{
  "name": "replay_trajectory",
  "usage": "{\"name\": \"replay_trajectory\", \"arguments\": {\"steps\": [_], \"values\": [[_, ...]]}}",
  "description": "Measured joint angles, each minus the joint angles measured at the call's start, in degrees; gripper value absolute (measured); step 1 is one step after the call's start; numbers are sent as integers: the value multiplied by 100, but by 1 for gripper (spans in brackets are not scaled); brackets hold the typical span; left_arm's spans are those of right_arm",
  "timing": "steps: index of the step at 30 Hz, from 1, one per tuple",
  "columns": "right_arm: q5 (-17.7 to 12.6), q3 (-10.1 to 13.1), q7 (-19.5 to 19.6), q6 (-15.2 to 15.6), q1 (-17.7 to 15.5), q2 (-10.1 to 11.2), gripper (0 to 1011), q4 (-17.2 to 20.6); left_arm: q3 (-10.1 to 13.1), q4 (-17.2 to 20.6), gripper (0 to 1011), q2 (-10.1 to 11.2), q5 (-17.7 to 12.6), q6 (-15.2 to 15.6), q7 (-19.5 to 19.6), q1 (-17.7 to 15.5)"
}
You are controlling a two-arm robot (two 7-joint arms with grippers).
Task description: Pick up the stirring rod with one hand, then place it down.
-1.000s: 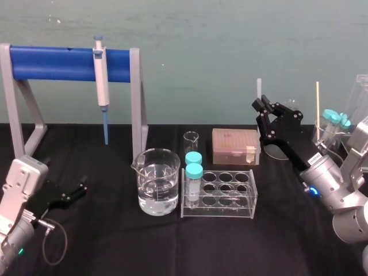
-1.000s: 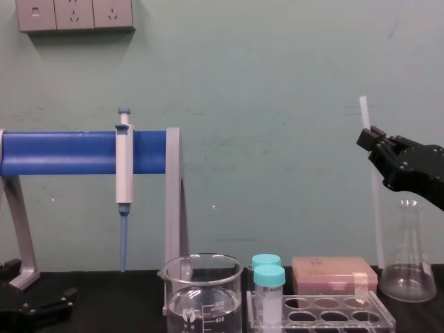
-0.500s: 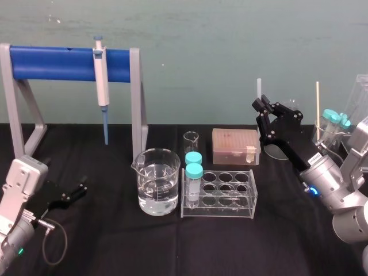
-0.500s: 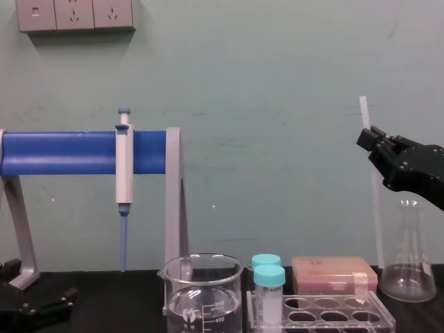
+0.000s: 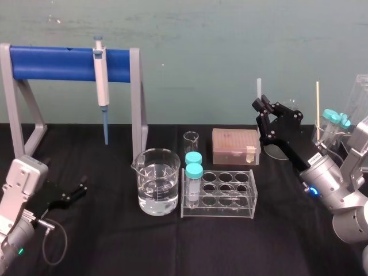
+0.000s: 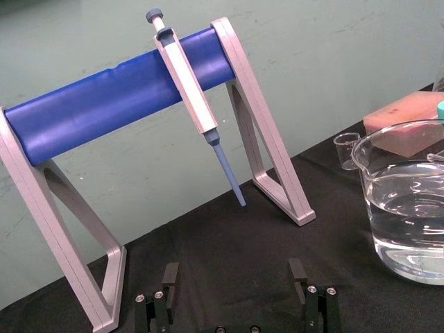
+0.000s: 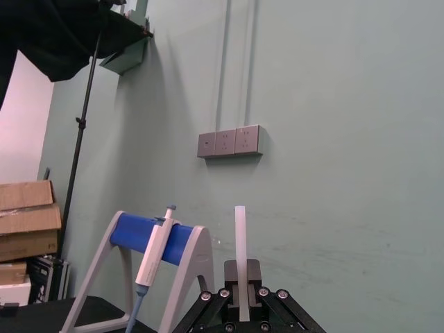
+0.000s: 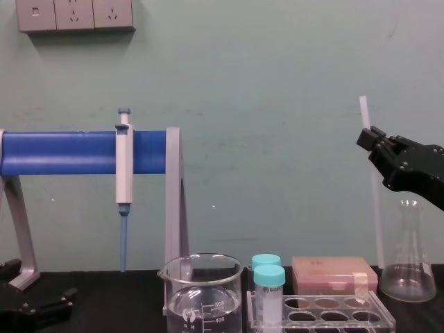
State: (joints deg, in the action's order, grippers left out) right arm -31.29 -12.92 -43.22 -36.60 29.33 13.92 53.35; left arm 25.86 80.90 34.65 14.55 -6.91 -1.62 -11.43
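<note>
Holding the stirring rod (image 8: pixel 377 208) upright, the right gripper (image 8: pixel 371 135) pinches it near its upper end, high above the black surface (image 5: pixel 172 247) on the robot's right side. From the chest we see the rod run down just beside a clear conical flask (image 8: pixel 408 267), to about the level of the surface. We cannot tell whether its lower tip touches down or hangs free. The right wrist view shows the translucent white rod (image 7: pixel 240 236) standing straight up from between the closed jaws of that gripper (image 7: pixel 239 305). The left gripper (image 5: pixel 82 190) rests idle low at the robot's left, its fingers spread wide apart and holding nothing. We judge that the pick-up half of the task is done and the placing half is in hand. The next move calls for lowering the rod to a bare patch of surface, clear of the flask, the pink box (image 8: pixel 333 274) and the tube rack (image 5: pixel 218 192). It likely needs tipping toward flat before the jaws part, since a thin round rod let go upright may topple or roll. As for writing, we can read the graduation numbers 500 and 400 on the water-filled beaker (image 8: pixel 201 291). A small white label (image 5: pixel 314 156) on the right arm is too small to read.
</note>
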Motion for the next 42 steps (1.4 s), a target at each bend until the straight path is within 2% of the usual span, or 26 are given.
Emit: {"name": "replay_trajectory", "arguments": {"steps": [16, 23, 30, 42], "values": [[15, 5, -29, -8, 0, -1, 68, 3, 0, 0, 1000, 0, 0, 0, 0, 0], [155, -43, -96, 61, -160, 44, 68, 261, 0, 0, 1000, 0, 0, 0, 0, 0], [160, -72, -93, 184, -297, 76, 68, 460, 0, 0, 1000, 0, 0, 0, 0, 0], [-72, -116, -292, 324, -291, 36, 68, 297, 0, 0, 1000, 0, 0, 0, 0, 0]]}}
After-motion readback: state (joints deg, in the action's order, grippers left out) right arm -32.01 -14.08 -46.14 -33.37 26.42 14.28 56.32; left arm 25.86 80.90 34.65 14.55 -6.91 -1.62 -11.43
